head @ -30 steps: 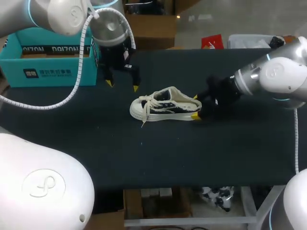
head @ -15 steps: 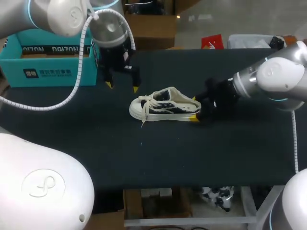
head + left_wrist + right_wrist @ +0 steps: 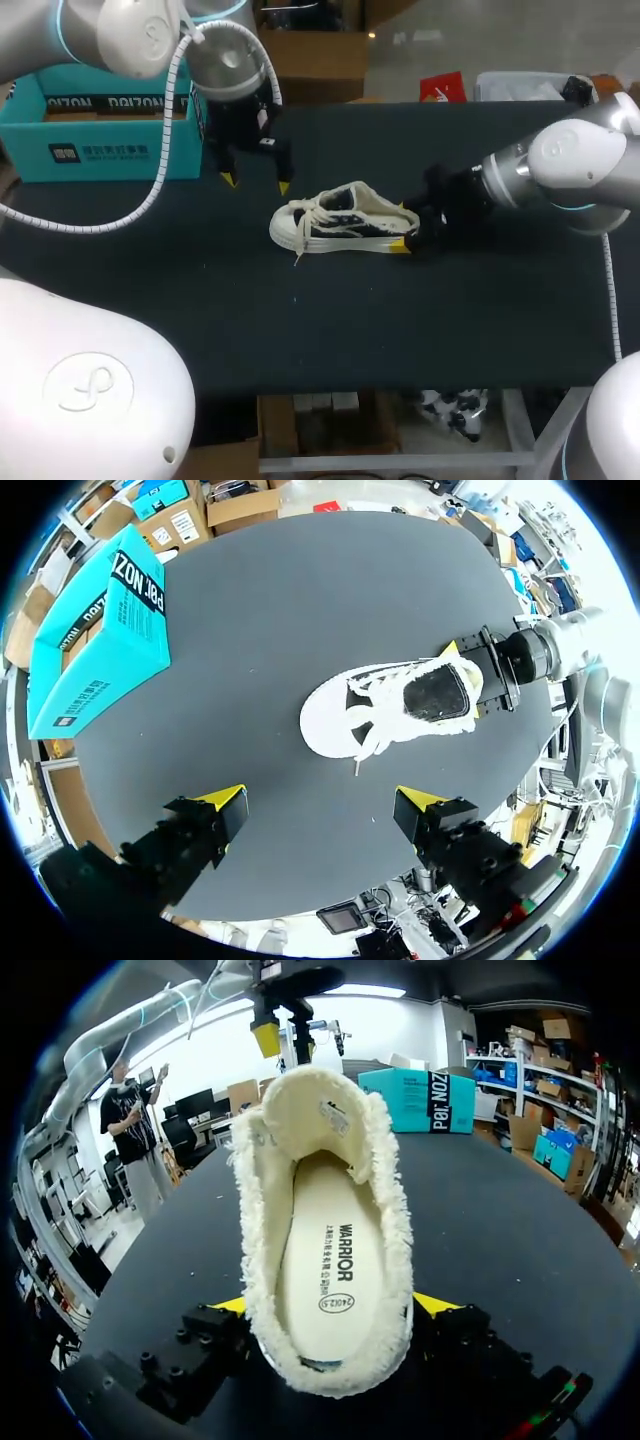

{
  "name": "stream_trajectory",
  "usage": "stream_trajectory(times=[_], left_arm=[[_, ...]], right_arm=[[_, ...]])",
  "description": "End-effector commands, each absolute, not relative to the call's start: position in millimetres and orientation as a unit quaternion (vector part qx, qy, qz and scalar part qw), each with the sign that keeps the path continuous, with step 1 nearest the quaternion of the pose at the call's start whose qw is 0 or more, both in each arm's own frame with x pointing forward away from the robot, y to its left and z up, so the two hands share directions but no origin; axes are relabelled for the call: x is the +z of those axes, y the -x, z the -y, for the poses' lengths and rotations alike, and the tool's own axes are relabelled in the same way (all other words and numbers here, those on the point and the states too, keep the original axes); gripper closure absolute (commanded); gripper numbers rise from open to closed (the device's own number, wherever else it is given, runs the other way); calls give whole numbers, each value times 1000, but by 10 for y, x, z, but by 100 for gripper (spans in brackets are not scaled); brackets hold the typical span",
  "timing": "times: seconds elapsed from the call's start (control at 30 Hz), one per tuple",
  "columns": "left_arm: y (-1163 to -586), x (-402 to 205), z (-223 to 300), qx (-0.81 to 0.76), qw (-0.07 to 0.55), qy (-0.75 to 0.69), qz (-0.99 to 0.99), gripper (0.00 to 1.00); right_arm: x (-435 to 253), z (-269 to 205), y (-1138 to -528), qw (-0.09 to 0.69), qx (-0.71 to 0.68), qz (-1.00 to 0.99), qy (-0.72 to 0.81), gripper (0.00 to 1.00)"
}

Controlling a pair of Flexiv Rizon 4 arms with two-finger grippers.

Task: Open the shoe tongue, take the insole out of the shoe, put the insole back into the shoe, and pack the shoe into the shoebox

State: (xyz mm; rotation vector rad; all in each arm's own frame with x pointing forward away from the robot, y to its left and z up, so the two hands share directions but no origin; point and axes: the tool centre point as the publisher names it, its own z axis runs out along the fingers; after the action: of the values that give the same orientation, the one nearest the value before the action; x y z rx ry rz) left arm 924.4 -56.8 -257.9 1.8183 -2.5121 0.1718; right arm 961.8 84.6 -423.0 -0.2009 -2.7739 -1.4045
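A cream canvas shoe (image 3: 340, 222) lies on its sole at the middle of the black table (image 3: 300, 330), toe to the left. In the right wrist view the shoe (image 3: 325, 1250) shows its cream insole (image 3: 335, 1260) lying inside. My right gripper (image 3: 404, 226) is at the heel, open, with a yellow tip close along each side; I cannot tell whether they touch it. My left gripper (image 3: 255, 182) hangs open and empty above the table behind the toe, and in its own view the gripper (image 3: 322, 802) has the shoe (image 3: 400, 705) ahead of it.
A teal shoebox (image 3: 100, 130) stands at the table's back left corner, seen also as the box (image 3: 95, 640) beside the left gripper. Bare black table surrounds the shoe in front and to the left.
My right gripper has slid a little left, so the heel sits deeper between its fingers, which have drawn in slightly. The left arm and the shoe have stayed put.
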Motion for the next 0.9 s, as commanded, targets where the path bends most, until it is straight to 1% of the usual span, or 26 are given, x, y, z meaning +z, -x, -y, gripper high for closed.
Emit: stream_trajectory(times=[0.03, 0.43, 0.7, 0.9], left_arm=[[-9254, -2566, 636, 53, 16, -586, 808, 0], [-9386, -2599, 1133, 31, -6, -598, 801, 0], [-9683, -2648, 1483, 18, 20, -593, 805, 0], [-9758, -2729, 1712, 0, 36, -581, 813, 0]], right_arm=[[-4270, -828, -9606, 10, -457, 887, 66, 100], [-4272, -828, -9606, 12, -462, 885, 64, 100], [-4272, -828, -9606, 12, -462, 885, 64, 100], [-4272, -828, -9606, 12, -462, 885, 64, 100]])
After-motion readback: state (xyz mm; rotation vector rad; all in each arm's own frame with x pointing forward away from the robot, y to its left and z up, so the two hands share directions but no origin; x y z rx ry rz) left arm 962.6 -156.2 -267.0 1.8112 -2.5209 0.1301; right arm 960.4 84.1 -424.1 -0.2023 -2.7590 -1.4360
